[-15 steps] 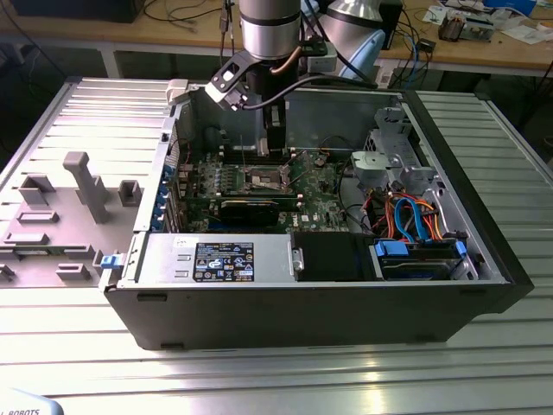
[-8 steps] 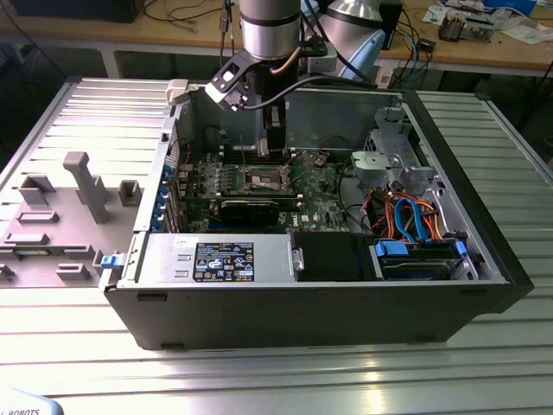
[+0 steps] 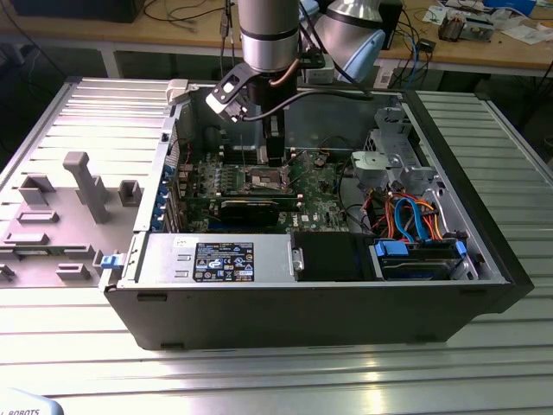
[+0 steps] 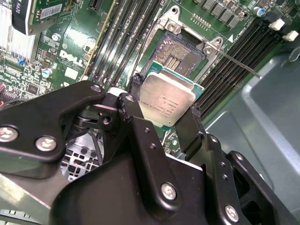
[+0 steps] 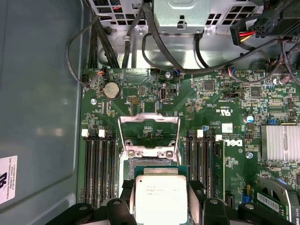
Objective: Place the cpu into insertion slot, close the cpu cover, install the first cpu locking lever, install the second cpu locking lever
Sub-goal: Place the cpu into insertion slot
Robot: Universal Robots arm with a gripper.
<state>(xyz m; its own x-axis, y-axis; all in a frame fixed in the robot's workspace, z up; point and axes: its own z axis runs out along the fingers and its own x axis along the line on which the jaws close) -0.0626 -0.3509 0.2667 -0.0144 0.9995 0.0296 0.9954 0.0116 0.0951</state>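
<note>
While the gripper [image 4: 165, 96] pinches the cpu [image 4: 167, 99] by two opposite edges between its black fingers [image 4: 132, 108], the chip hangs just over the insertion slot [image 4: 179, 50] and is not yet seated in it. In both wrist views the silver top of the cpu [image 5: 161, 199] faces the camera, with the green edge of its board showing along one side. The dark, pin-covered centre of the insertion slot [image 5: 151, 163] lies partly uncovered just beyond it. Whether the chip's near edge touches the socket rim cannot be told.

The cpu cover [image 5: 149, 151], a thin silver frame with a square window, stands swung open on the side of the socket away from the chip, and green board shows through its window. A thin metal rod [image 4: 239, 63], judged to be one locking lever, juts free from a corner of the socket, unlatched. The other lever cannot be made out with certainty. Rows of memory slots [image 5: 101, 164] flank the socket on both sides.

In the exterior view the arm [image 3: 268, 35] reaches down from the upper middle of the frame into the open computer case [image 3: 302, 311]. Its gripper [image 3: 275, 151] is just above the insertion slot [image 3: 263, 180] near the frame's centre.

Judged progress: step one is under way, with the chip held at the socket but not released. Closing the cover and fastening both levers are not yet done.
</note>
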